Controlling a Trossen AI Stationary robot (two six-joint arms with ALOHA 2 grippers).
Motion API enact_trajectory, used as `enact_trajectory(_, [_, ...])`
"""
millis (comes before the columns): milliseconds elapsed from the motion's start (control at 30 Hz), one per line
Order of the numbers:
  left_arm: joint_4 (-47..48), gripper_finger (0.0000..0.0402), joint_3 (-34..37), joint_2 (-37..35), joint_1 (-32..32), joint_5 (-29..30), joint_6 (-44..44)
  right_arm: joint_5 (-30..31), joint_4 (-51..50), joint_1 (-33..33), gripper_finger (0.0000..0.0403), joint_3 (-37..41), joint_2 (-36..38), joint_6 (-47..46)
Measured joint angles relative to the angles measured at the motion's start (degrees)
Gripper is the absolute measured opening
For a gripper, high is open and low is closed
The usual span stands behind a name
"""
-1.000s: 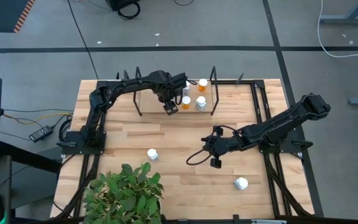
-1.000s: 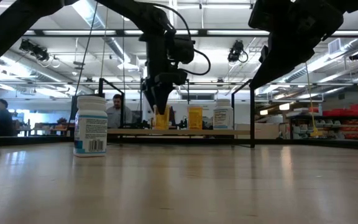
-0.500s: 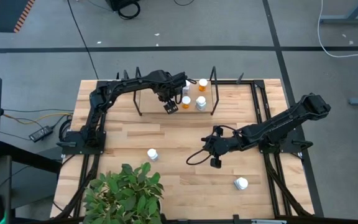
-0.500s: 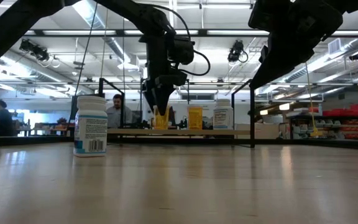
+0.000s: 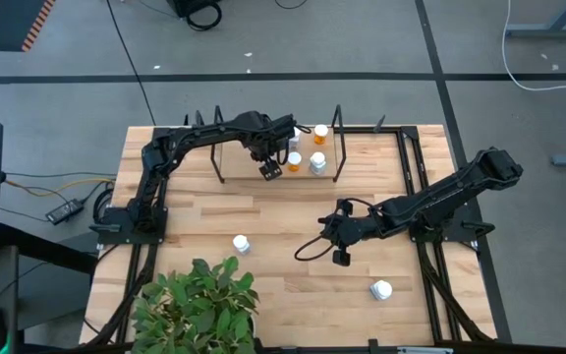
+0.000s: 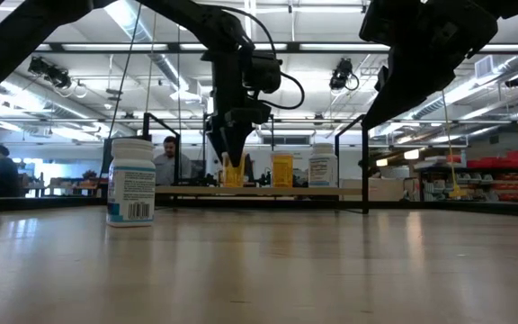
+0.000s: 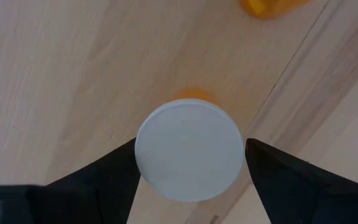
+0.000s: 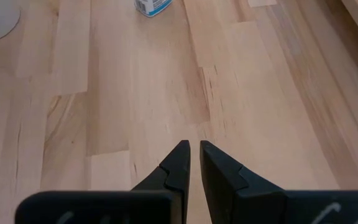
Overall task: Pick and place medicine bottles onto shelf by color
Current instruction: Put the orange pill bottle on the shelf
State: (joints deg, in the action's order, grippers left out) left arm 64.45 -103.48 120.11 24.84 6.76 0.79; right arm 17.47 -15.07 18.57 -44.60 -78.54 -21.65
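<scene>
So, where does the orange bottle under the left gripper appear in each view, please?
High view: mostly hidden beneath the left gripper, on the shelf.
Low view: the orange bottle stands on the shelf board, between the gripper's fingers.
Left wrist view: centre, its white cap facing the camera.
Right wrist view: not in it.
Shared landmark: the neighbouring orange bottle on the shelf.

A wide bare stretch of table lies open between the shelf and the right end effector. The shelf's left half is free; its right half is crowded by the left end effector and 4 bottles. A plant blocks the front-left corner, and 2 white bottles stand apart in front.
</scene>
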Motion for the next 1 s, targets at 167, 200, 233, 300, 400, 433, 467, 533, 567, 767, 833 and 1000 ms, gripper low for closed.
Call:
enact_trajectory(167, [0.1, 0.0291, 0.0, 0.0, 0.0, 0.0, 0.0, 0.0, 0.0, 0.0, 0.0045, 0.0, 0.0, 0.0])
enact_trajectory(200, [0.1, 0.0291, 0.0, 0.0, 0.0, 0.0, 0.0, 0.0, 0.0, 0.0, 0.0045, 0.0, 0.0, 0.0])
enact_trajectory(233, [0.1, 0.0291, 0.0, 0.0, 0.0, 0.0, 0.0, 0.0, 0.0, 0.0, 0.0045, 0.0, 0.0, 0.0])
enact_trajectory(300, [0.1, 0.0291, 0.0, 0.0, 0.0, 0.0, 0.0, 0.0, 0.0, 0.0, 0.0045, 0.0, 0.0, 0.0])
enact_trajectory(400, [0.1, 0.0293, 0.0, 0.0, 0.0, 0.0, 0.1, 0.0, 0.0, 0.0, 0.0045, 0.0, 0.0, 0.1])
enact_trajectory(433, [0.1, 0.0296, 0.0, 0.0, 0.0, 0.0, 0.2, 0.0, 0.0, 0.0, 0.0045, 0.0, 0.0, 0.1])
enact_trajectory(467, [0.1, 0.0301, 0.0, 0.0, 0.0, -0.2, 0.4, 0.0, 0.0, 0.0, 0.0045, 0.0, 0.0, 0.1])
enact_trajectory(533, [0.1, 0.0316, 0.0, 0.0, 0.0, -0.8, 0.6, 0.0, 0.0, 0.0, 0.0045, 0.0, 0.0, 0.1])
enact_trajectory(567, [0.1, 0.0325, 0.0, 0.0, 0.0, -1.0, 1.0, 0.0, 0.0, 0.0, 0.0045, 0.0, 0.0, 0.1])
enact_trajectory(767, [0.2, 0.0383, 0.0, 0.0, -0.1, -1.0, 3.4, 0.0, 0.0, 0.0, 0.0045, 0.0, 0.0, 0.2])
enact_trajectory(833, [-0.1, 0.0395, 0.0, 0.0, -0.1, -0.8, 4.5, 0.0, 0.0, 0.0, 0.0045, 0.0, 0.0, 0.2])
enact_trajectory(1000, [-1.1, 0.0392, 0.0, -0.1, -0.2, 0.9, 5.6, 0.0, 0.0, 0.0, 0.0045, 0.0, 0.0, 0.2])
